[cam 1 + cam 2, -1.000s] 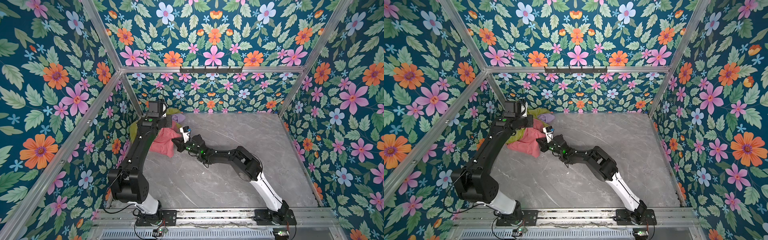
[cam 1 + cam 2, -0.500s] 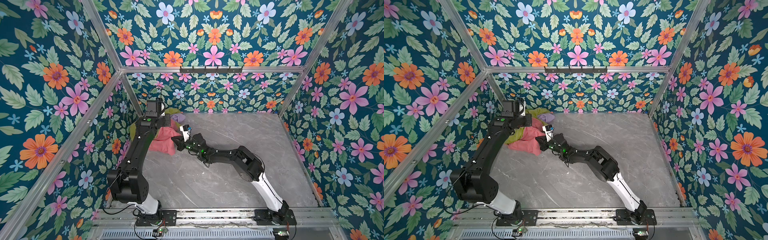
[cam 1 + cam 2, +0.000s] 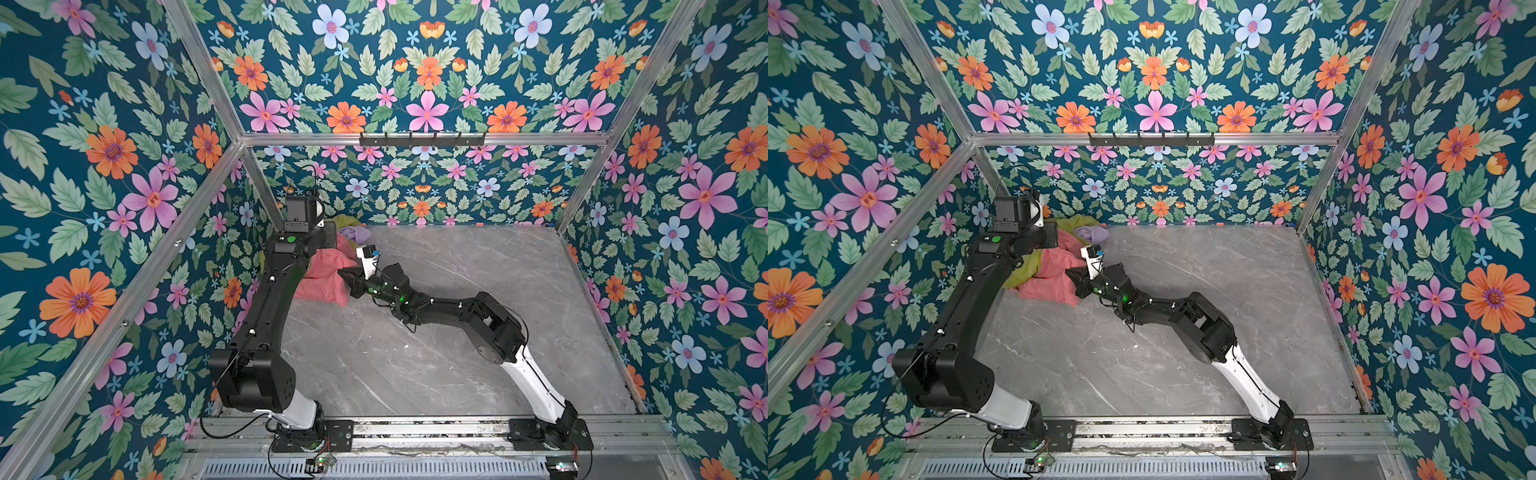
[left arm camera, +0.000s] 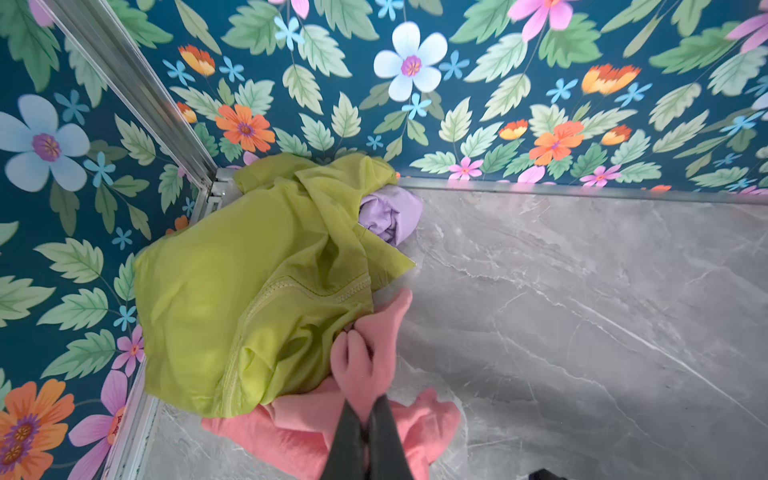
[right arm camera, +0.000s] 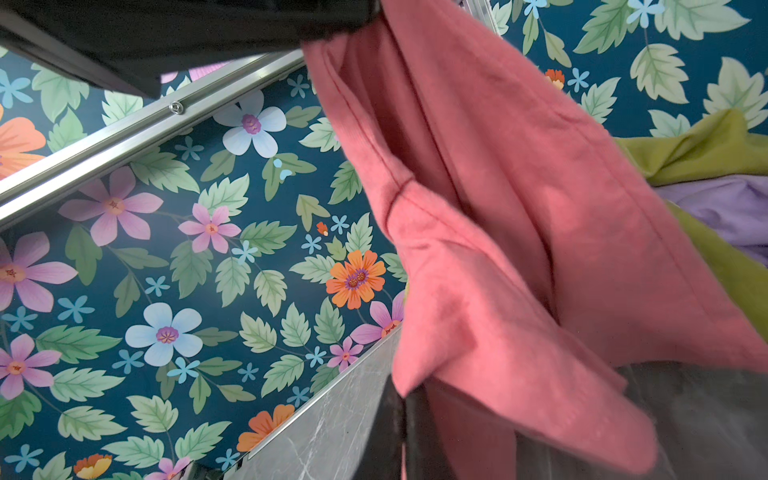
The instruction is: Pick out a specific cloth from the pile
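No readable text, label, brand, number or sign on anything.

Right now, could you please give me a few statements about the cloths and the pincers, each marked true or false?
1. The left pincer is shut on the coral-pink cloth. True.
2. The yellow-green garment touches the lilac cloth in the far left corner of the table. True.
3. The lilac cloth hangs from the right pincer. False: it lies on the table, tucked against the yellow-green garment.
4. The right pincer stands open. False: it is shut on an edge of the coral-pink cloth, so both pincers hold that cloth.
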You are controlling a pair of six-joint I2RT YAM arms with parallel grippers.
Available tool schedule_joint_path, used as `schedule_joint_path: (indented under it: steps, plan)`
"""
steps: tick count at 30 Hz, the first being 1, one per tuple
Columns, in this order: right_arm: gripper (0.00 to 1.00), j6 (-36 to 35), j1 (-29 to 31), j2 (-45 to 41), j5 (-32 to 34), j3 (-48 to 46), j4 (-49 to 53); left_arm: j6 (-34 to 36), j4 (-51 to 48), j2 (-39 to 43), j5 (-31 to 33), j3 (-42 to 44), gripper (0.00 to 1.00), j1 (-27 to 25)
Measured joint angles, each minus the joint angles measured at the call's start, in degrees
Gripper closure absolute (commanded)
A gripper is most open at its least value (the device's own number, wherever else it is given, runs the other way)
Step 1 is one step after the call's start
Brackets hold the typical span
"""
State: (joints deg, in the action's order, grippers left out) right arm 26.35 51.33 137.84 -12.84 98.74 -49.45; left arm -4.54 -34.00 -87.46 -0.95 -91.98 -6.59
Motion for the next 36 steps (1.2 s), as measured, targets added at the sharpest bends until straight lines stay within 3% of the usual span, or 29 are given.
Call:
schedule_joint_path:
  steps: [30,36]
  plan:
    - [1.0,-4.35,0.96,-9.68,1.09,-7.08,-2.73,0.5,1.49,3.8,1.79,0.96,1.0,-0.02]
    - [1.0,-9.11,2.49,-12.5,0.63,-6.58,-2.12,0.66,2.27,3.8,2.56,0.85,1.0,-0.02]
